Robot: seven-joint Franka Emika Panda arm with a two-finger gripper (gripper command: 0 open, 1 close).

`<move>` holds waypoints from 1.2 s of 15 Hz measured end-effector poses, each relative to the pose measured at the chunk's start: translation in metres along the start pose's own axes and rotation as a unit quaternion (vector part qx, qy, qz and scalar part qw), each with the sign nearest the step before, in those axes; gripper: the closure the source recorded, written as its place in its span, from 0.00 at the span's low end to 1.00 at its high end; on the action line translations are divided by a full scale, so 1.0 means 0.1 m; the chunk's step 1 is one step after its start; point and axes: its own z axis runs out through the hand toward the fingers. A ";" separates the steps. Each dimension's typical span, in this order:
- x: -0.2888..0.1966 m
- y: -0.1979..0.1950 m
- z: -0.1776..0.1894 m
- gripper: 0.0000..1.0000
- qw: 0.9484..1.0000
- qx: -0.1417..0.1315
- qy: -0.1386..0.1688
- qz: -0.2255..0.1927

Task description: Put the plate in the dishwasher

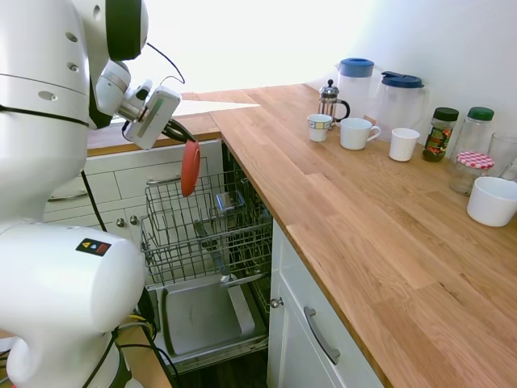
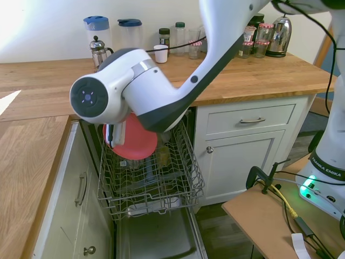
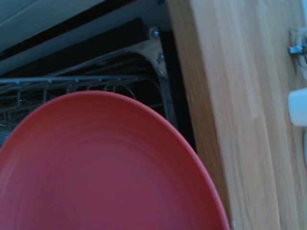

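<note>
At the left of the first exterior view, the gripper (image 1: 182, 139) has its fingers clamped on the top rim of the plate (image 1: 190, 168), which hangs edge-on and upright above the pulled-out wire rack (image 1: 206, 230) of the dishwasher (image 1: 210, 315), not touching the wires. The door panel lies open below the rack. To the right runs the wooden surface (image 1: 339, 210), carrying a French press (image 1: 329, 100), white cups (image 1: 355, 133), two blue-lidded jugs (image 1: 400, 101), jars (image 1: 440, 133) and a white bowl (image 1: 492, 200) at the far right.
</note>
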 end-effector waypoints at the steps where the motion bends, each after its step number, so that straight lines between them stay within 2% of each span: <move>1: 0.02 -0.06 0.04 1.00 1.000 0.004 0.004 -0.024; 3: 0.00 -0.15 0.09 1.00 0.997 0.018 0.012 -0.070; 6: -0.16 -0.30 0.17 1.00 0.989 0.032 0.038 -0.141; 8: -0.34 -0.38 0.27 1.00 0.983 0.036 0.053 -0.171; 11: -0.50 -0.44 0.36 1.00 0.978 0.041 0.064 -0.194; 18: -0.73 -0.65 0.45 1.00 0.974 0.050 0.055 -0.213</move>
